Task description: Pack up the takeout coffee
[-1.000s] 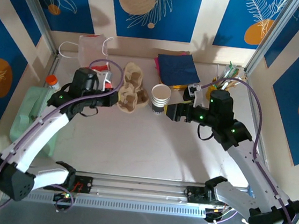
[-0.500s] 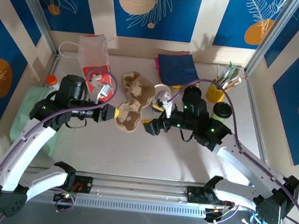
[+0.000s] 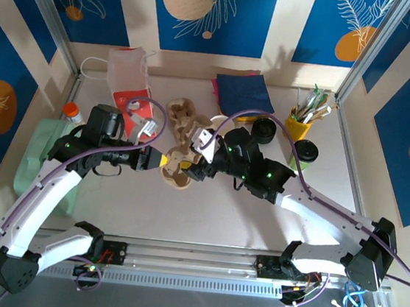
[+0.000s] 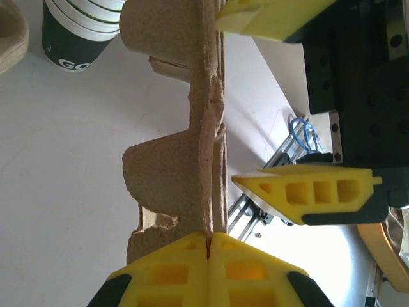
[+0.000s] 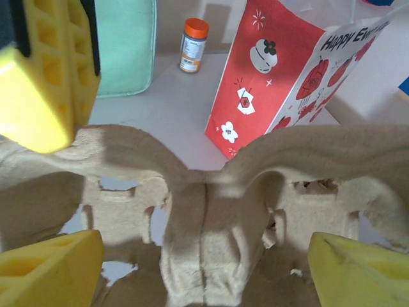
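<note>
The brown pulp cup carrier (image 3: 181, 125) is held up in the air over the table's middle. My left gripper (image 3: 161, 161) is shut on its near-left rim, and in the left wrist view the yellow fingertips (image 4: 209, 242) pinch the thin pulp edge (image 4: 206, 134). My right gripper (image 3: 191, 170) stands open from the right. Its fingers (image 5: 54, 272) straddle the carrier's centre ridge (image 5: 204, 230) with gaps on both sides. The takeout coffee (image 4: 75, 32), a white cup with a dark printed band, stands on the table beyond the carrier. In the top view my right arm covers it.
A red and white gift bag (image 3: 128, 78) stands at the back left, with an orange-capped bottle (image 3: 71, 112) and a green pad (image 3: 42, 153) to its left. Dark napkins (image 3: 243, 95), a black lid (image 3: 265, 129), a lidded cup (image 3: 305, 151) and the yellow utensil pot (image 3: 297, 125) fill the back right.
My right arm has swung left, past the cup, and its open gripper now straddles the carrier. My left gripper has come nearer with the carrier's edge, shifting it slightly.
</note>
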Robot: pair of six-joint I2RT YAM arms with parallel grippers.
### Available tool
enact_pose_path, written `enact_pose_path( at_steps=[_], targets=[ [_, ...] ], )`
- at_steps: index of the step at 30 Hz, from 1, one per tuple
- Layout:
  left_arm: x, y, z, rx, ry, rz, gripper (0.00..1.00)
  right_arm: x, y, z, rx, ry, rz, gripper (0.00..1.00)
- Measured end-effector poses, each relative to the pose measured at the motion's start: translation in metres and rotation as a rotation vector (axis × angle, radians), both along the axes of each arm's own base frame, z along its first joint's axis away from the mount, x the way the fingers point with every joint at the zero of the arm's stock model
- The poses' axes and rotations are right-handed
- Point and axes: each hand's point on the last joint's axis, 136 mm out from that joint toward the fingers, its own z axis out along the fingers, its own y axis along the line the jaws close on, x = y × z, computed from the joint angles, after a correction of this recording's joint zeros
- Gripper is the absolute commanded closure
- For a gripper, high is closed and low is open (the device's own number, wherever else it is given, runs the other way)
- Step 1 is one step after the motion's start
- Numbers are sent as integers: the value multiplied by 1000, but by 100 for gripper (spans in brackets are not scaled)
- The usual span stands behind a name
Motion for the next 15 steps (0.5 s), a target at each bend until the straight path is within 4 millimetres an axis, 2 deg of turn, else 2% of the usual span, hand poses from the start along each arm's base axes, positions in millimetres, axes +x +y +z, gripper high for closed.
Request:
enact_pose_path(
  at_steps=[15],
  targets=[
    [-1,-1,-3,-6,7,-8,100,1,2,-14,-83,-6,7,28]
  ],
)
